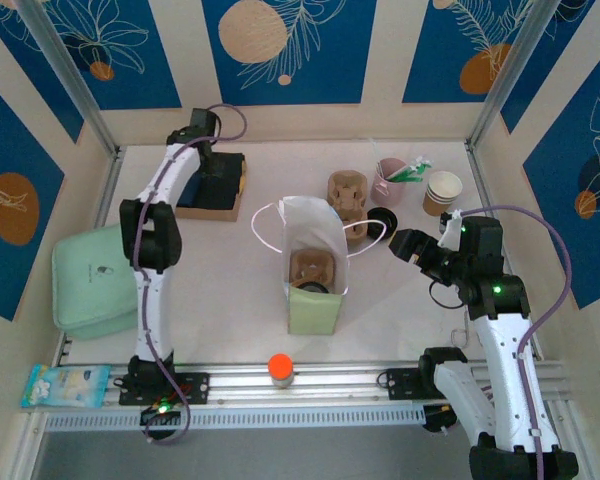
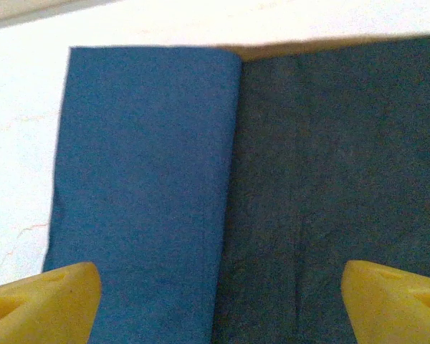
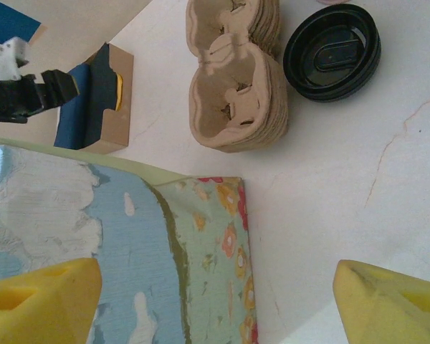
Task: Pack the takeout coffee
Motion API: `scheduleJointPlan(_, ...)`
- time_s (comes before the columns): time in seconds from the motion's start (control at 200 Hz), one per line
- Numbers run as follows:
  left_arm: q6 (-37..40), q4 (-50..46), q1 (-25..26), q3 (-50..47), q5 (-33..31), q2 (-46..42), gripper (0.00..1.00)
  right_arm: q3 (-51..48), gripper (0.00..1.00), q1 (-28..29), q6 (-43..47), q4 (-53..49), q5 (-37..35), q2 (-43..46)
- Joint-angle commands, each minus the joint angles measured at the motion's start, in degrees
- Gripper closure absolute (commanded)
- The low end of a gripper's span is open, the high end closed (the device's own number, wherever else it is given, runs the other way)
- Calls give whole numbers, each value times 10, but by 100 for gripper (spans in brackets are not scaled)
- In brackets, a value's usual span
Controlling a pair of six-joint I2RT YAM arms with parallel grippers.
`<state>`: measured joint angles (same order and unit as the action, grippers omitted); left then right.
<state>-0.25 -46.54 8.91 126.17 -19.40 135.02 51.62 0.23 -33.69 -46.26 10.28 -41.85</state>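
L gripper point(image 1: 212, 158), upper left of top view, fingers spread, hangs right over the folded blue-and-dark napkin stack point(image 1: 218, 182); the fold runs crosswise to the finger line. Pale green paper bag point(image 1: 315, 305) stands centre, brown pulp cup carrier point(image 1: 308, 268) inside. R gripper point(image 1: 405, 243), also spread, sits just right of the bag, so I reckon it's the nearer arm.

Pale green paper bag point(image 1: 315, 308) upright and open mid-table, brown pulp cup carrier point(image 1: 308, 267) inside.

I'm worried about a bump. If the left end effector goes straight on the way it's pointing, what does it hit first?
Most likely the seam where the blue napkin stack meets the dark napkin stack. The open left end effector points right at it, though depth is unclear.
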Motion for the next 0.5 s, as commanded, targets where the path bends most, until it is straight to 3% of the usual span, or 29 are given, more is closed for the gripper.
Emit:
scheduleJointPlan(0.0,25,-22,-7,22,-41,22,15,-1,16,3,0,3,-4,0)
scheduleJointPlan(0.265,40,-25,-7,34,-62,55,26,-5,16,4,-2,12,-2,-11)
scheduleJointPlan(0.495,47,-17,-9,35,-81,65,50,0,16,4,-2,16,-1,-18)
